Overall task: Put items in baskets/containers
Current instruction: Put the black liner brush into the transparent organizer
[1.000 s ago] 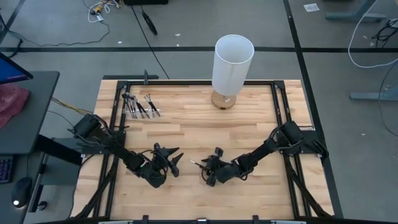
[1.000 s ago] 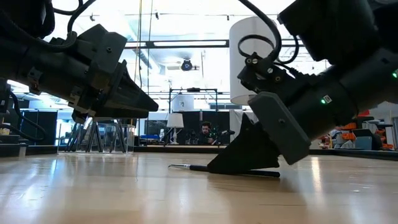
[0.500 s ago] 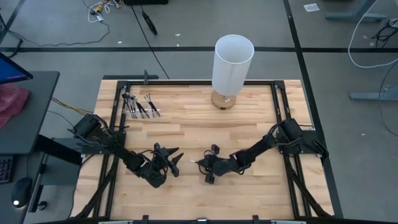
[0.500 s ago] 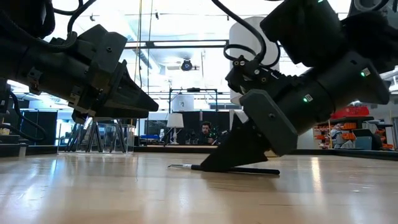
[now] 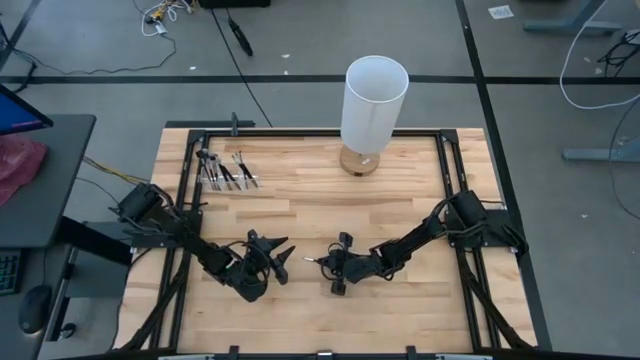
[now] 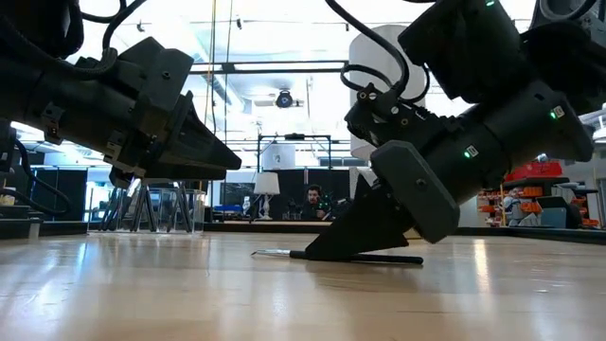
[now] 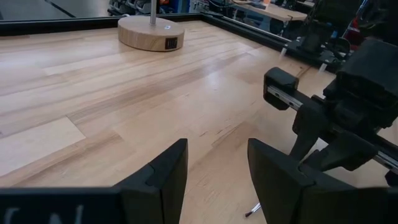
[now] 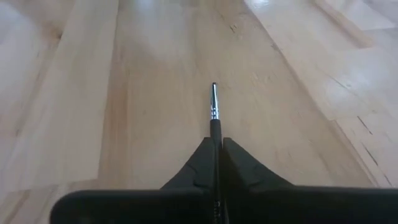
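1. Gripping a brush (image 6: 365, 258) on the table, the right gripper (image 5: 337, 268) has just clenched its fingers on the handle, so lifting can follow.
2. The left gripper (image 5: 278, 258) waits beside it, fingers spread, holding nothing.
3. Far at the table's left corner, the clear container (image 5: 227, 170) already holds other brushes.

Bright even overhead light, backlit low view, soft glare on table (image 5: 300, 200)
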You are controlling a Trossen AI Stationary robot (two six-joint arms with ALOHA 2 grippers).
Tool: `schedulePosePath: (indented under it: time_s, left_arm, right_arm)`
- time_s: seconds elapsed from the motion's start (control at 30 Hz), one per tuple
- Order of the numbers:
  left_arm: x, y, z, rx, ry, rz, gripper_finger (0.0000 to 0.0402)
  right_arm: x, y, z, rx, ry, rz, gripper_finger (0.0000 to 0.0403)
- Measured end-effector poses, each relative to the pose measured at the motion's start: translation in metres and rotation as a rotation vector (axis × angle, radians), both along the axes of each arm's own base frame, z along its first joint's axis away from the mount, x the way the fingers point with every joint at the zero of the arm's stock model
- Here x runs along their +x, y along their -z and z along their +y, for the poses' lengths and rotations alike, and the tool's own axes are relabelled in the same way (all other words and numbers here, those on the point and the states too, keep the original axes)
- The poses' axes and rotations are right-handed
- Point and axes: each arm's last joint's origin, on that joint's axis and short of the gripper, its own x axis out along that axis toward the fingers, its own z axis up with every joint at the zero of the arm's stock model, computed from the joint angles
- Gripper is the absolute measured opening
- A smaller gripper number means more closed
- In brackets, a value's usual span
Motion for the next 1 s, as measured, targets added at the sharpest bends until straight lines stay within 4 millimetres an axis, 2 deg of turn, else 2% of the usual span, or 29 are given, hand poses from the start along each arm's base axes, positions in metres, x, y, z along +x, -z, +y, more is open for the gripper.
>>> schedulePosePath:
  time_s: [0.2,0.47,0.7,1.0]
  left_arm:
    - [-0.005,-0.001,-0.009,0.057,0.054,0.034,0.0172]
    - [-0.009,-0.019,-0.032,0.222,0.207,0.038,0.0172]
    - [-0.010,-0.029,-0.044,0.290,0.386,0.029,0.0172]
    - [-0.003,-0.038,-0.048,0.270,0.599,-0.048,0.0172]
  right_arm:
    - [-0.007,-0.004,0.010,-0.046,0.025,-0.037,0.0007]
    - [-0.016,-0.027,0.033,-0.050,-0.020,-0.105,0.0006]
    - [-0.018,-0.058,0.061,-0.045,-0.130,-0.335,0.0006]
    - [-0.029,-0.112,0.090,-0.044,-0.350,-0.687,0.0006]
